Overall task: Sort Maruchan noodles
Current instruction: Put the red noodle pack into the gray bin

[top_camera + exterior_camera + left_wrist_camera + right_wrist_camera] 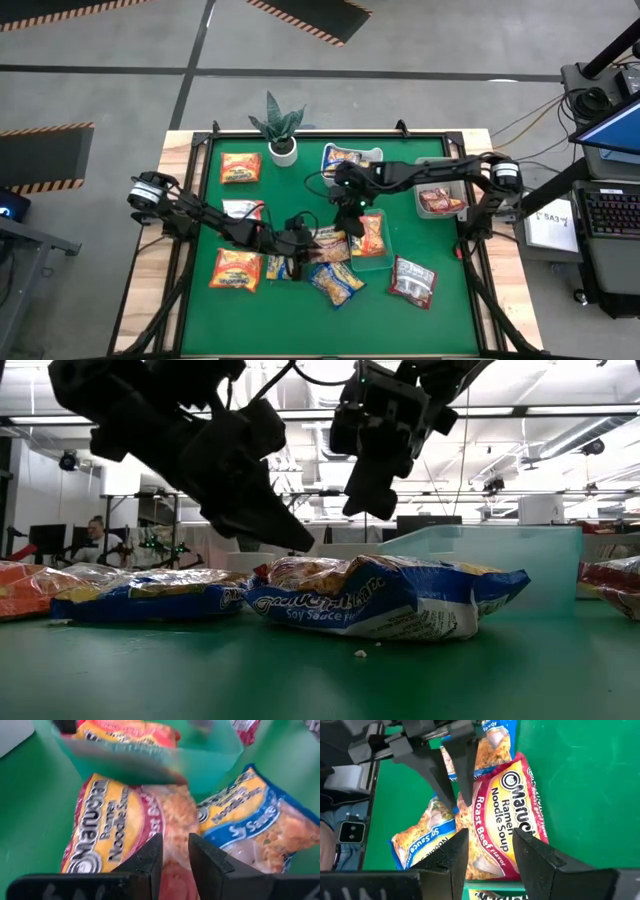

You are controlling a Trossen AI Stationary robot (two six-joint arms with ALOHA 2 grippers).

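A yellow-and-red Maruchan roast-beef packet [330,243] [115,825] [505,815] lies flat on the green mat, beside yellow-and-blue soy-sauce packets [335,283] [255,815] [380,595]. My left gripper [305,240] [175,852] [455,795] is down at the roast-beef packet's long edge, slanting in from the table's left, its fingers a narrow gap apart. My right gripper [345,205] [490,850] [365,500] hangs open above the same packet, clear of it. Orange packets [240,167] [235,268] and a red-and-silver one [412,280] lie apart on the mat. My left gripper has its fingertips [451,800] at the roast-beef packet's long edge [462,812], pointing down at a slant. The packet lies flat on the mat. I cannot tell whether the fingertips touch it.
A clear tray [383,262] [480,565] with an orange packet stands just right of both grippers. A white tub [328,160] and a potted plant [282,135] stand at the far edge, and a grey bin [440,165] with a red packet at the right. A person sits in the room beyond.
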